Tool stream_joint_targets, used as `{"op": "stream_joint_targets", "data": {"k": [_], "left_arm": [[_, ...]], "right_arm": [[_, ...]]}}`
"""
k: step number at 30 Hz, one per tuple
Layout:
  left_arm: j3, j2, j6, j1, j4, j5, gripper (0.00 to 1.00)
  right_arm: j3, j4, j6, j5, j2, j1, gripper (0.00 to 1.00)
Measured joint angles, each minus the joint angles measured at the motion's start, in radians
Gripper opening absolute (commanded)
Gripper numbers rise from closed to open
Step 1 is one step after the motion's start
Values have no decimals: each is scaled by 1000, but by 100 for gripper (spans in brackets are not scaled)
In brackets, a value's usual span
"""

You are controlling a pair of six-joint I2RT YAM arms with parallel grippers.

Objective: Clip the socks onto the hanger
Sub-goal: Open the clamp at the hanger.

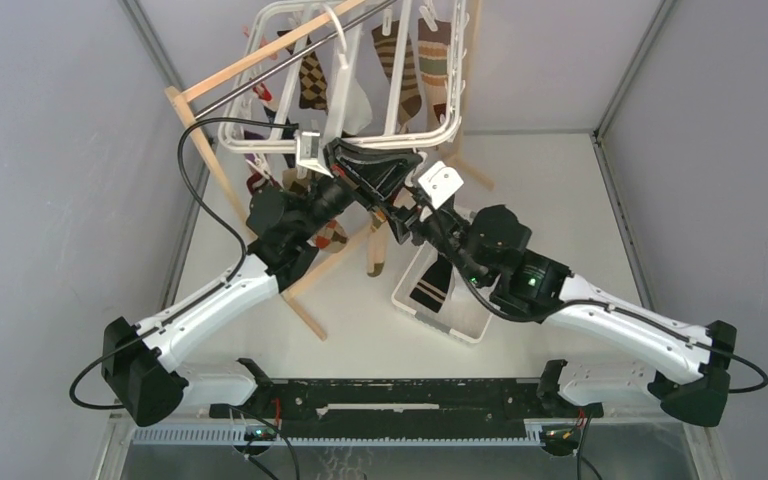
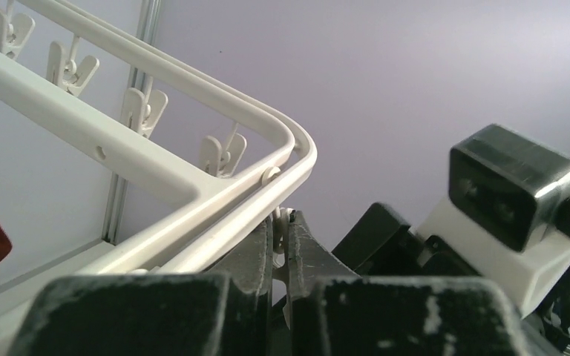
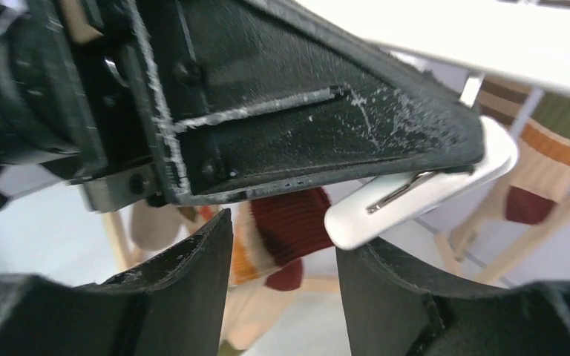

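The white hanger (image 1: pixel 355 140) hangs tilted from a metal rod, with an argyle sock (image 1: pixel 312 80), a white sock (image 1: pixel 350 95) and striped brown-tan socks (image 1: pixel 400 70) clipped to it. My left gripper (image 1: pixel 400 162) is at the hanger's near edge. In the left wrist view it (image 2: pixel 282 222) is shut on a small white clip (image 2: pixel 285 216) under the frame's rounded corner (image 2: pixel 297 152). My right gripper (image 3: pixel 286 233) is open just below the left one. That clip's end (image 3: pixel 415 196) sticks out above its right finger. A red-orange-white striped sock (image 3: pixel 286 222) hangs blurred behind the gap.
A wooden stand (image 1: pixel 250 215) with the metal rod (image 1: pixel 290 65) carries the hanger. A white slotted basket (image 1: pixel 460 335) holds a black sock with white stripes (image 1: pixel 432 285) under my right arm. More free clips (image 2: pixel 221 154) line the hanger bars.
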Motion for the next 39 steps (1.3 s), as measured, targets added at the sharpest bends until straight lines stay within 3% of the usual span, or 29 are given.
{"op": "stream_joint_targets", "data": {"k": [7, 13, 24, 38, 39], "left_arm": [[-15, -6, 0, -2, -2, -7, 0], [-18, -7, 0, -2, 6, -16, 0], [-31, -19, 0, -2, 15, -26, 0], [-50, -24, 0, -4, 20, -30, 0], [-51, -25, 0, -5, 16, -29, 6]], "right_arm": [[2, 67, -38, 199, 49, -4, 58], [3, 129, -40, 234, 45, -6, 55], [3, 158, -34, 282, 44, -9, 1], [-29, 152, -47, 275, 16, -14, 0], [-35, 144, -42, 263, 8, -20, 0]]}}
